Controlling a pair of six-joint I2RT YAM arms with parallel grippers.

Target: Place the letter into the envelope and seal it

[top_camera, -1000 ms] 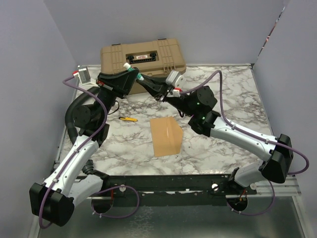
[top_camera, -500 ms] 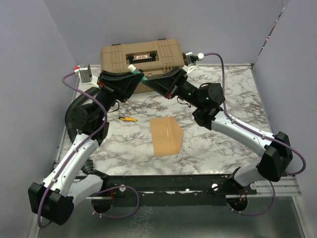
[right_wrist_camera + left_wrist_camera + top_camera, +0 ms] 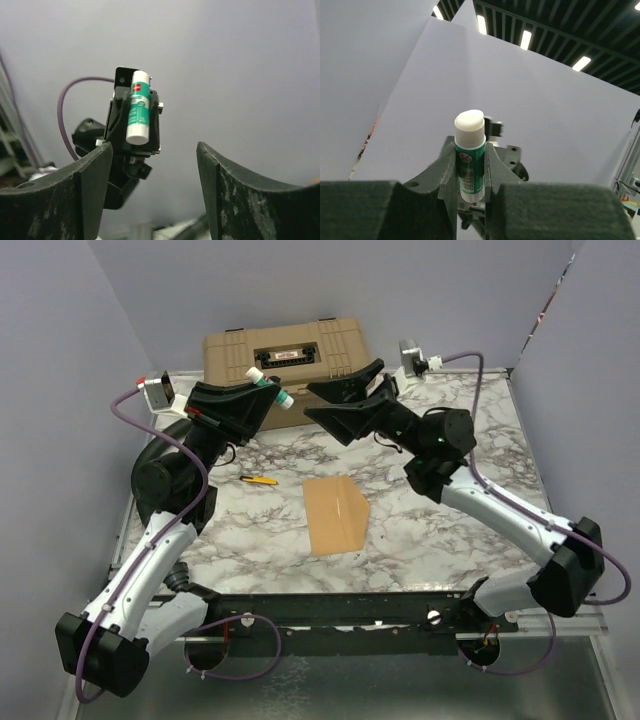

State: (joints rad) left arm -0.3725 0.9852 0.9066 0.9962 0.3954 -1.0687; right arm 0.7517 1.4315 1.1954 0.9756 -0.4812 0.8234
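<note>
The envelope (image 3: 327,517) lies flat on the bench (image 3: 450,530), its paler pointed flap open to its right. I cannot make out the letter as a separate sheet, so I judge it is already inside. A small yellow thing (image 3: 260,480) lies just left of the envelope, and the tan case (image 3: 290,350) sits well behind it.

My left fingers (image 3: 470,172) are clamped on a green glue stick (image 3: 470,155), held high above and behind the envelope. My right fingers (image 3: 155,185) are spread apart and empty, facing the stick with a clear gap.

Sealing looks like the step in hand. I should first grip the stick's end with my right fingers to uncap it, then bring its working end down onto the flap's edges, stroke lightly, and pin the envelope with my right fingers so it doesn't slide.

The overhead view alone shows the envelope. The wrist views show only my grip on the stick. Its cap is still on.
</note>
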